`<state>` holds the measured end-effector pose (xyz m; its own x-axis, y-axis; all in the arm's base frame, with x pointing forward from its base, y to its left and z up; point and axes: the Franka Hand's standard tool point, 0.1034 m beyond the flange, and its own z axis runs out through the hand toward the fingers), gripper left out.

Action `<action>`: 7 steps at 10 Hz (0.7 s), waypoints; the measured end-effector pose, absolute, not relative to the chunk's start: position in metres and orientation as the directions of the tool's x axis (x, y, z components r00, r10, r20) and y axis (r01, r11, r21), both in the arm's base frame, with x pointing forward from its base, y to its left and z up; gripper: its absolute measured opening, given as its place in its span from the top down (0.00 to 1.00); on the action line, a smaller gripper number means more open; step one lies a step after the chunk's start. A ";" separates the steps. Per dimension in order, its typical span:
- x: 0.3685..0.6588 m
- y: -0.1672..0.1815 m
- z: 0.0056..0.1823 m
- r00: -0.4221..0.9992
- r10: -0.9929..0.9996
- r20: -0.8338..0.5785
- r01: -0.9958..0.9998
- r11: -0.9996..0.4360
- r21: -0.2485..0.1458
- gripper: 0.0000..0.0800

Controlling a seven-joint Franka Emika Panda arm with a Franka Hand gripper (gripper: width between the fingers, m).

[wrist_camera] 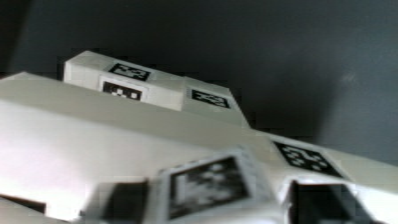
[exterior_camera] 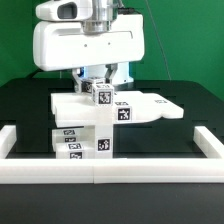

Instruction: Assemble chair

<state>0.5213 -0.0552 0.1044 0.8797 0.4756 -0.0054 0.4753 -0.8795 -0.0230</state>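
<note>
The gripper (exterior_camera: 99, 84) is closing around a small tagged cube atop the matte white blocky chair (exterior_camera: 100, 115)

The tool's (exterior_camera: 99, 80) tips are hidden behind the chair (exterior_camera: 105, 118); the wrist view crops it, tags blurred.

A black bench (exterior_camera: 30, 110) is seen, bounded by a long white border rail (exterior_camera: 110, 172) — with a green backdrop (exterior_camera: 185, 40) behind it
</note>
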 end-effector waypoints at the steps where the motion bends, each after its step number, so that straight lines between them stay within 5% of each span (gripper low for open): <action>1: 0.521 -0.055 0.104 0.880 0.474 -0.006 0.474 -0.880 -0.023 0.66; 7: 0.521 -0.055 0.104 0.999 0.041 -0.014 0.041 -0.999 -0.021 0.66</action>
